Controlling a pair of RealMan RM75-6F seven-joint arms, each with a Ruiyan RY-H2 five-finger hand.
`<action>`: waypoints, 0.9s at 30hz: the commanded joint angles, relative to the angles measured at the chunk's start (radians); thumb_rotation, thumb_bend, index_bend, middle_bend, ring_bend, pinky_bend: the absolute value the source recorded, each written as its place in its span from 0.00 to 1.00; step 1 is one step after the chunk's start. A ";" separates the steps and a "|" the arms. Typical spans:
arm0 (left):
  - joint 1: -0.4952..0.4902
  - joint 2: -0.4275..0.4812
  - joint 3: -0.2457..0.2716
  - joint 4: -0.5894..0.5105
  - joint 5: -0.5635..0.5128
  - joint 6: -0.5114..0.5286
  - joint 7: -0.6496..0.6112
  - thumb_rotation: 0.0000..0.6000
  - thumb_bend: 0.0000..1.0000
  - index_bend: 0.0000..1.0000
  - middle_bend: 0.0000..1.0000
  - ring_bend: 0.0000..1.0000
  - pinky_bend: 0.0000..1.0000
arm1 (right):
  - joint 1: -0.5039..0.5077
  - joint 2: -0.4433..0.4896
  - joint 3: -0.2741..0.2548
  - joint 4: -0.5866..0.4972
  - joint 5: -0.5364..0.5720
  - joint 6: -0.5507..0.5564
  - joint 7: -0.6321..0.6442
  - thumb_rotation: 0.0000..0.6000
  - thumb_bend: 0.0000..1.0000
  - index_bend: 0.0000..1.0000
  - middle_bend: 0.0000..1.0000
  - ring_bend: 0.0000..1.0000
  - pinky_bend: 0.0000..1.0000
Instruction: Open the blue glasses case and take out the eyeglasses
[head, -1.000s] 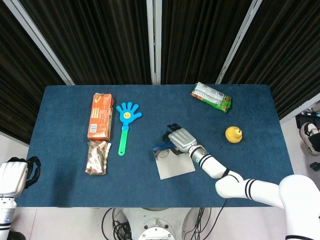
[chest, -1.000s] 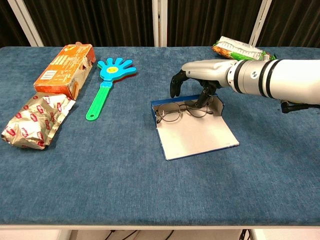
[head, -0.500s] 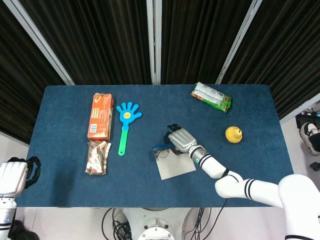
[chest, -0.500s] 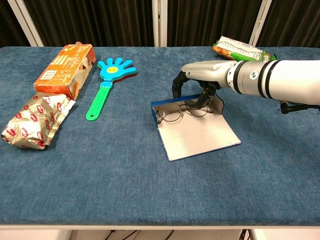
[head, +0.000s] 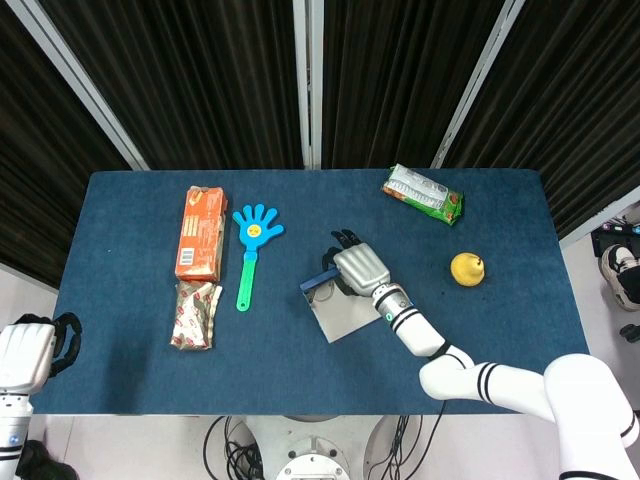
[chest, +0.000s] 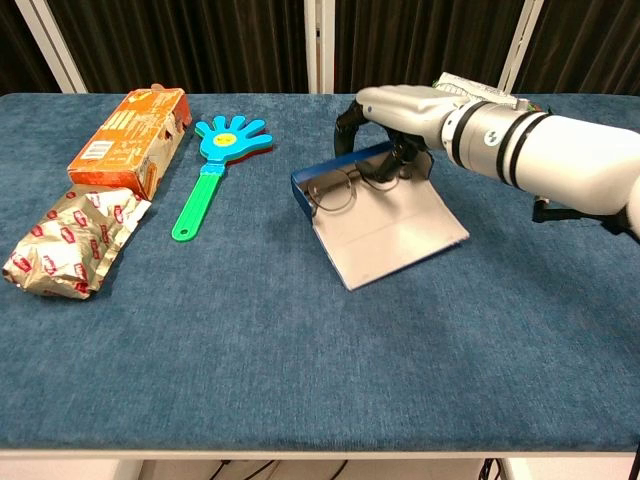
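Note:
The blue glasses case (chest: 300, 188) lies open mid-table, its grey lid (chest: 385, 235) folded flat toward me; in the head view the case (head: 318, 284) sits right of the blue clapper. Thin wire eyeglasses (chest: 335, 192) lie in the blue tray. My right hand (chest: 400, 110) (head: 358, 268) arches over the tray's far right end and grips the case's back wall there. The case's far side looks tipped up off the cloth. My left hand (head: 30, 350) hangs off the table's left front corner, holding nothing.
An orange box (chest: 130, 140) and a crumpled foil packet (chest: 70, 235) lie at the left. A blue hand-shaped clapper (chest: 215, 165) lies between them and the case. A green snack packet (chest: 478, 93) sits far right, and a yellow fruit (head: 467, 268) lies right of my hand.
My right hand has risen and pulled away from me and leftward. The case has shifted and tilted with it, the eyeglasses still inside. The left hand has not moved.

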 joint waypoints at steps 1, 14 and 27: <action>0.000 0.000 0.000 0.000 0.000 0.000 -0.001 1.00 0.31 0.76 0.81 0.66 0.47 | -0.003 -0.076 0.020 0.077 -0.021 0.079 -0.045 1.00 0.49 0.60 0.32 0.00 0.00; 0.000 0.004 0.002 -0.001 0.002 -0.002 -0.009 1.00 0.31 0.76 0.81 0.66 0.46 | -0.003 -0.270 0.024 0.344 -0.142 0.222 -0.023 1.00 0.49 0.60 0.32 0.00 0.00; 0.000 0.004 0.002 -0.001 0.003 -0.002 -0.010 1.00 0.31 0.76 0.81 0.66 0.46 | -0.008 -0.334 0.029 0.471 -0.210 0.255 -0.011 1.00 0.49 0.60 0.31 0.00 0.00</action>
